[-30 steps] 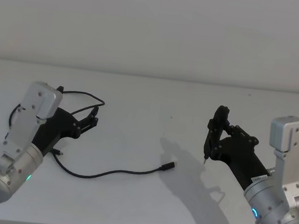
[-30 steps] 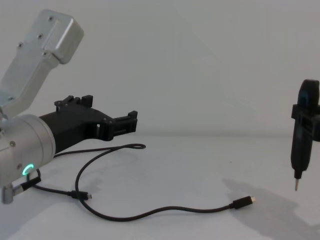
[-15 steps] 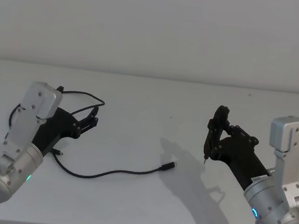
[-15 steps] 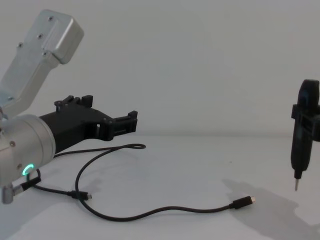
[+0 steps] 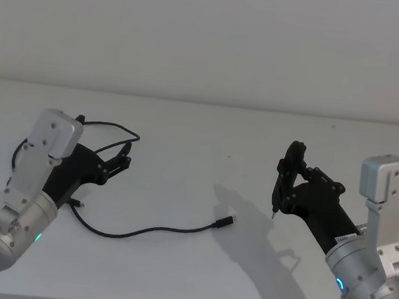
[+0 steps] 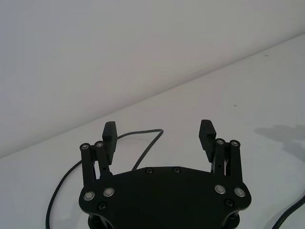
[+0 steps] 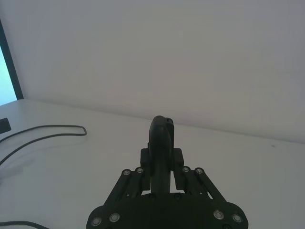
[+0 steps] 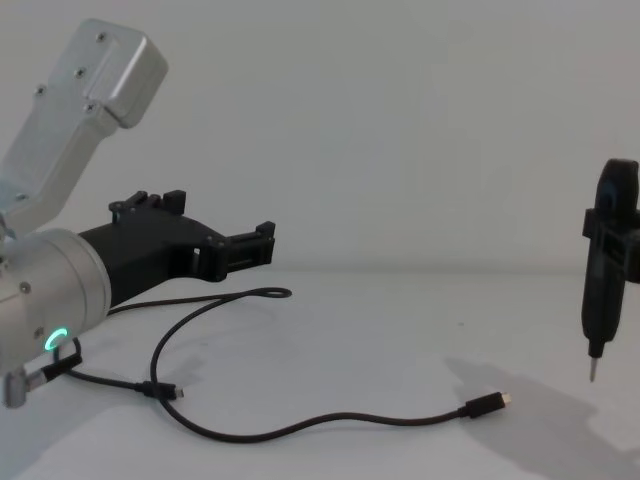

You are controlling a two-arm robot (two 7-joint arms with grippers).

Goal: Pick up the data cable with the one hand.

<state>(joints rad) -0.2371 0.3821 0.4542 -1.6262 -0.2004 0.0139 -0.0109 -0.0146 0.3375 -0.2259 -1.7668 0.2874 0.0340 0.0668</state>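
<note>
Data cable [image 5: 142, 230] lies slack across the left half of the desk [image 5: 201, 132], plug pointing right. We see the left end effector [image 5: 125, 155] above its far loop, fingers spread. The right end effector [image 5: 277, 199], closed around a slim dark tool, hangs well right.

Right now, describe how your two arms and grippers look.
Left gripper: black, angular, two padded fingers on linkages with silver pivots; thick silver cylindrical wrist with a green light ring and a silver boxy housing. Right gripper: black, two fingers on linkages, holding a slim, dark tool ending in a pointed tip; silver wrist with a blue light ring.
</note>
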